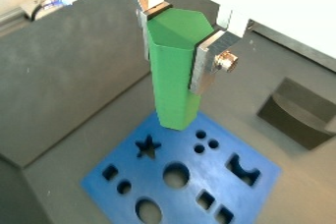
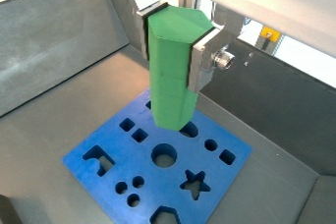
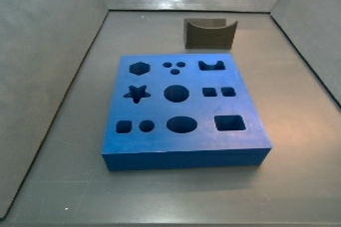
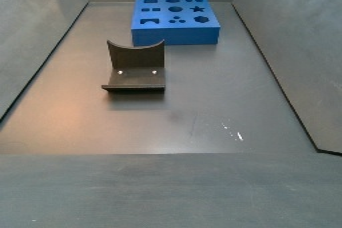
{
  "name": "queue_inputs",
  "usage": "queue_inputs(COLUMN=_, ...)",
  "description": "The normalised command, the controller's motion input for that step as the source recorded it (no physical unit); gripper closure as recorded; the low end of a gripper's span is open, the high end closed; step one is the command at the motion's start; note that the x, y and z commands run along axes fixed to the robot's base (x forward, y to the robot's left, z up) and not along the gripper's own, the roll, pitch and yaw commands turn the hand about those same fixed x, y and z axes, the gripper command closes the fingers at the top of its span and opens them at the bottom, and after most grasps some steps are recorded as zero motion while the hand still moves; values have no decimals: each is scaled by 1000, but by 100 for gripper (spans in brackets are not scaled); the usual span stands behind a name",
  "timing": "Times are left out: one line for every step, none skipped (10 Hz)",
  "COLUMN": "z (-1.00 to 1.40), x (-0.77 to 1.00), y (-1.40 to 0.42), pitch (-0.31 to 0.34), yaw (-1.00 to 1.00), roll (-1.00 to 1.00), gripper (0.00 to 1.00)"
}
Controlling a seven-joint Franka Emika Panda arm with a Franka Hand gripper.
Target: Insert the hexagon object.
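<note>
End effector (image 1: 182, 33) clamps green hexagon object (image 2: 176, 66) upright, high above blue board (image 2: 157, 159).

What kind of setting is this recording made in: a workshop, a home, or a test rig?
Most likely a lab test rig or a simulated one: a bare grey walled bin holds only a blue board with shaped holes and a dark grey curved-top block. The claw, raised above the board, grips the green hexagon peg.

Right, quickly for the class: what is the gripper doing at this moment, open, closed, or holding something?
Gripper: closed on the long bright green hexagon peg, held upright above the blue board with shaped holes.
</note>
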Motion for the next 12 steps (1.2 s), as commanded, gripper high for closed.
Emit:
queue_inputs(z=-977, x=-569, y=466, pitch=-134, yaw=-80, roll=-24, gripper=100)
queue_inputs(z=-954, x=-500, y=391, pitch=-149, yaw=-69, roll=-37, gripper=100)
queue_inputs(z=-914, x=-483, y=323, pitch=-170, yaw=-97, roll=-59, gripper=100)
queue_inputs(z=-871, x=-509, y=206, pitch=-194, yaw=-126, roll=-70, gripper=100)
queue_inputs(z=-866, x=-534, y=177, pitch=-199, yaw=-149, roll=-66, gripper=100)
queue_inputs(z=-783, x=-440, y=157, pitch=-230, yaw=-97, roll=-80, gripper=100)
queue_inputs(z=-720, x=-323, y=166, pitch=-256, yaw=-29, roll=-87, gripper=100)
queue_inputs(z=-586, x=-157, y=149, pitch=-220, yaw=0, roll=-83, gripper=100)
queue_inputs(z=-423, x=-6, y=120, pitch=-116, yaw=0, roll=-63, gripper=100)
queue_inputs(z=-426, x=0, y=89, pitch=-84, yaw=0, roll=-53, gripper=100)
queue_inputs(z=-463, x=9, y=51, pitch=-116, yaw=-20, roll=-40, gripper=100)
queue_inputs(z=-383, x=0, y=20, pitch=-84, yaw=-17, roll=-7, gripper=100)
